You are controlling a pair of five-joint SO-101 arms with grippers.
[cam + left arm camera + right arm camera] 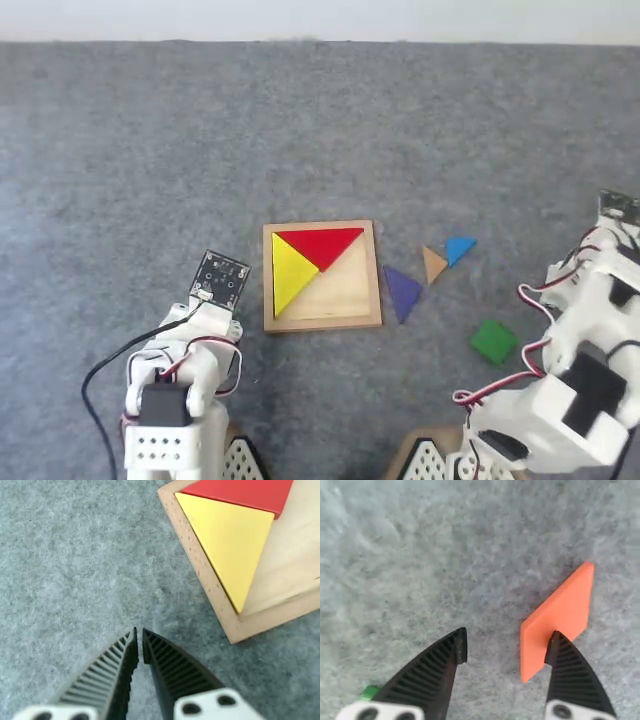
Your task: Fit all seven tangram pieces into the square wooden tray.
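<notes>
The square wooden tray [322, 322] lies mid-table with a red triangle [322, 245] and a yellow triangle [290, 272] in it. To its right, on the carpet, lie a purple triangle [402, 291], a small tan triangle [433, 264], a small blue triangle [459, 248] and a green square [493, 340]. My left gripper [139, 632] is shut and empty, just off the tray's corner [204, 565] by the yellow triangle [230, 540]. My right gripper [508, 647] is open over the carpet, one fingertip [555, 647] at the edge of an orange parallelogram [560, 615].
Grey carpet covers the whole table. The left arm [185, 385] stands at the front left, the right arm [585, 340] at the right edge beside the green square. A sliver of green [368, 694] shows by the right gripper's other finger.
</notes>
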